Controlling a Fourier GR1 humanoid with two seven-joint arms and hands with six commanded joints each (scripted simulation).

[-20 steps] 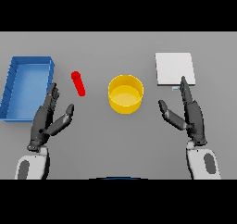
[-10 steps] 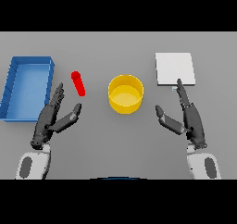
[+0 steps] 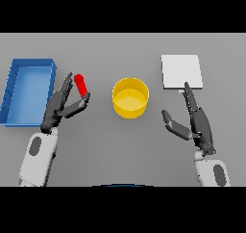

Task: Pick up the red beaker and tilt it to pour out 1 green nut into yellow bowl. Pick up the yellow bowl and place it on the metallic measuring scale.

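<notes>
Progress is at its very beginning, as we judge it from the head view, the only view we have. Our left hand [image 3: 61,107] reaches toward the red beaker [image 3: 81,84], which lies on the grey bench [image 3: 120,150] between the blue tray [image 3: 29,90] and the yellow bowl [image 3: 130,97]; its fingers are spread and straight with the thumb apart, flanking the beaker's lower end but not closed on it. We see no grasp, so picking up and pouring are not yet done. Whether a green nut sits inside the beaker we cannot tell. The bowl looks empty and stands well apart from the metallic measuring scale [image 3: 181,71]. Our right hand [image 3: 194,123] hovers relaxed and holding nothing, just below the scale.
</notes>
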